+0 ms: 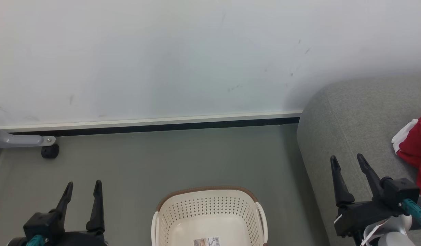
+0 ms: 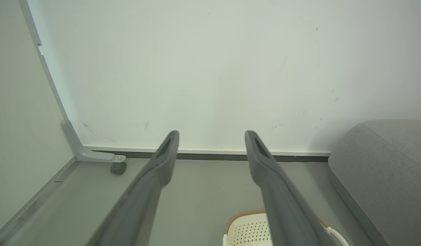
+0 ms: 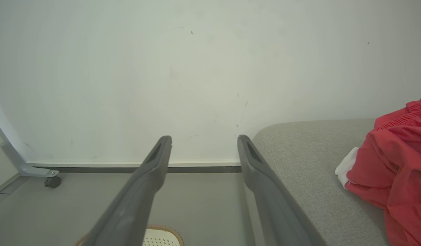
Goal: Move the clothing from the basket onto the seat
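Two grippers inspected, both empty. The left gripper (image 1: pixel 84 184) is left of the cream-white perforated plastic basket (image 1: pixel 210 206) with a brown rim. Its jaws are spread wide with nothing between them, and its long dark fingers (image 2: pixel 162 164) point toward the white wall (image 1: pixel 197 51).

The right gripper (image 1: pixel 347 158) is right of the basket, above the near edge of the large grey woven-fabric seat (image 1: pixel 354 116). Its jaws are likewise wide apart and hold nothing.

The basket stands upright on the grey-green floor (image 1: pixel 162 157). A barcode sticker (image 1: pixel 206 242) lies on the visible part of its bottom. The basket's near portion is cut off at the lower edge of the head view.

The bright red fabric clothing with a white panel (image 1: pixel 417 147) lies bunched on the seat, well to the right of the basket and beyond the right gripper's fingertips.

The seat stands just right of the basket, with its rounded corner toward the wall. A black caster wheel (image 1: pixel 50 151) under a grey metal bracket (image 1: pixel 22 140) sits at the skirting, far left of the basket.
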You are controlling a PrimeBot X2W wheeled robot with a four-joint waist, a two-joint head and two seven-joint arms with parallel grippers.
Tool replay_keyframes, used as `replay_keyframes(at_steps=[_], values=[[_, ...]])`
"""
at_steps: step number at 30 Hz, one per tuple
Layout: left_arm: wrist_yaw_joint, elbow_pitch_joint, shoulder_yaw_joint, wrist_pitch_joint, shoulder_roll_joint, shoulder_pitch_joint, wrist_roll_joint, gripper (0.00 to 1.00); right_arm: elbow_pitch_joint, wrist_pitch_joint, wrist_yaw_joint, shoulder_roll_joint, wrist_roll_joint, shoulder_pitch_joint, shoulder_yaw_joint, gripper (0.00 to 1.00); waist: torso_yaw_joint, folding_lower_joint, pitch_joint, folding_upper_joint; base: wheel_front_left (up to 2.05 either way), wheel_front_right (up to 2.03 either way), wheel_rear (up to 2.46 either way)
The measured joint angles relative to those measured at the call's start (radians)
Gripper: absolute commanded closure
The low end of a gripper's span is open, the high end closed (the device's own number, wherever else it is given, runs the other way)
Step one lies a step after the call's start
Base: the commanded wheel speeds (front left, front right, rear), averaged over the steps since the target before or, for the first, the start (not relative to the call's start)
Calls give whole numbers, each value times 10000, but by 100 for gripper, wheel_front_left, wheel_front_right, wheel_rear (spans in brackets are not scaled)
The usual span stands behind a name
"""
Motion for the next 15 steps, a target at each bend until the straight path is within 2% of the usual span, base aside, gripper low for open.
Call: replay_keyframes(at_steps=[15], values=[[2, -163, 288, 272, -253, 155, 466, 0, -259, 366, -12, 0, -117, 174, -207, 0, 12, 0, -44, -1, 0, 0, 0]])
